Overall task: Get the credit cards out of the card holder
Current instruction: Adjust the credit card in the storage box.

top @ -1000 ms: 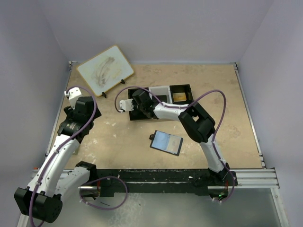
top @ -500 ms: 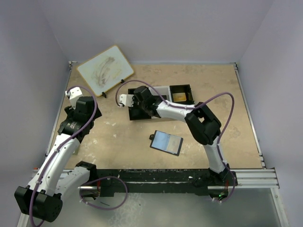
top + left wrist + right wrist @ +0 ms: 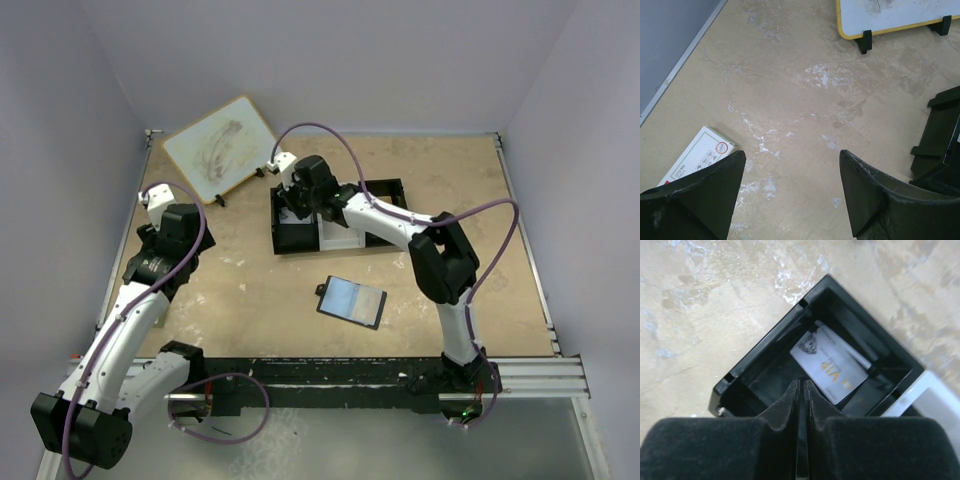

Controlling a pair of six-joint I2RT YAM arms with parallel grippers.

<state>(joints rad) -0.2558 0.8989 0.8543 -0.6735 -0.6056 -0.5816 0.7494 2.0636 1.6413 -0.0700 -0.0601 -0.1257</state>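
The card holder (image 3: 351,301) lies open on the table, pale blue-grey inside up, near the middle front. A pale grey card with gold "VIP" lettering (image 3: 832,367) lies flat in the left compartment of the black-and-white tray (image 3: 765,347); it also shows in the top view (image 3: 297,237). My right gripper (image 3: 801,382) is shut with nothing between its fingers and hangs above that compartment, at the tray's far left (image 3: 295,203). My left gripper (image 3: 790,165) is open and empty over bare table at the left (image 3: 165,235). No dark card shows.
A yellow-rimmed whiteboard (image 3: 221,148) stands on black feet at the back left. A white-and-red little box (image 3: 697,157) lies by my left gripper's left finger. The tray's right compartment holds something gold (image 3: 378,205). Walls enclose the table.
My right gripper has risen and turned above the tray's left end, uncovering the left compartment with the pale card in it. The left arm and the card holder have not moved.
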